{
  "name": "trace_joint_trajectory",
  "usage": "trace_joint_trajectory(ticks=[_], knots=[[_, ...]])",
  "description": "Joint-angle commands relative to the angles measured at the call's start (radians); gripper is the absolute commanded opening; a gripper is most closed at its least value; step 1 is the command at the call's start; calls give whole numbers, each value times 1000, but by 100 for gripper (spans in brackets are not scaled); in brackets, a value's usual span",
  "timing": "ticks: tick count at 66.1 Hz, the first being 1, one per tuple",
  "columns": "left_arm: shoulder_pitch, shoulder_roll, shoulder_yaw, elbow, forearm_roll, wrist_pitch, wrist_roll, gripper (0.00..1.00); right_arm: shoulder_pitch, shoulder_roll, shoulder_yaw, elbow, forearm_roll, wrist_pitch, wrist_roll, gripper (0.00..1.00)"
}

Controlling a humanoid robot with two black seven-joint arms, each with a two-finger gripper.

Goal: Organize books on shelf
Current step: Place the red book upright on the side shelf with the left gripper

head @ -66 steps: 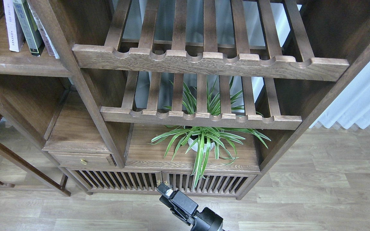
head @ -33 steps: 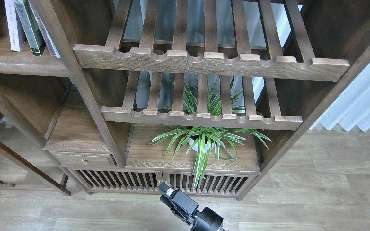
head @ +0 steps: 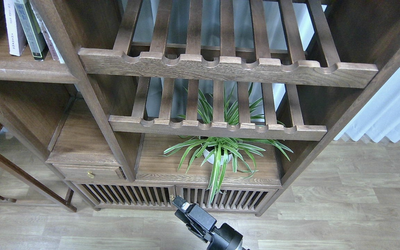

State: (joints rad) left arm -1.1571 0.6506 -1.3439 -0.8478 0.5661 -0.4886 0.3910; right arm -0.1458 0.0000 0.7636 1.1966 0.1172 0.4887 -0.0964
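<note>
A few books (head: pixel 30 27) stand upright at the top left on the plank shelf (head: pixel 19 69), pressed against the cabinet post (head: pixel 78 80): a white one, a dark green one, and pale ones behind. Only one arm shows, low at the bottom centre, and which arm it is I cannot tell; its gripper (head: pixel 182 206) hangs over the floor (head: pixel 342 208), empty, too dark and end-on to tell whether the fingers are parted. A plant (head: pixel 221 152) sits below the slatted racks (head: pixel 221 66).
</note>
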Motion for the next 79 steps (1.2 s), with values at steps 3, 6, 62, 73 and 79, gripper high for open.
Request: trace_joint_trajectory(ticks=[3,6,62,73,79], knots=[[-3,-31,17,16,-2,0,0,5,2,0,2,0,1,0,14,98],[-3,-40,17,21,-2,0,0,6,2,0,2,1,1,0,17,98],[165,3,-61,-60,-250,0,-14,44,0,0,16,3,1,0,27,98],[391,34,-171,-264,-299,0,-9,46,8,0,42,5,1,0,27,98],[476,34,-237,-326,-324,0,-8,47,11,0,48,8,1,0,33,98]])
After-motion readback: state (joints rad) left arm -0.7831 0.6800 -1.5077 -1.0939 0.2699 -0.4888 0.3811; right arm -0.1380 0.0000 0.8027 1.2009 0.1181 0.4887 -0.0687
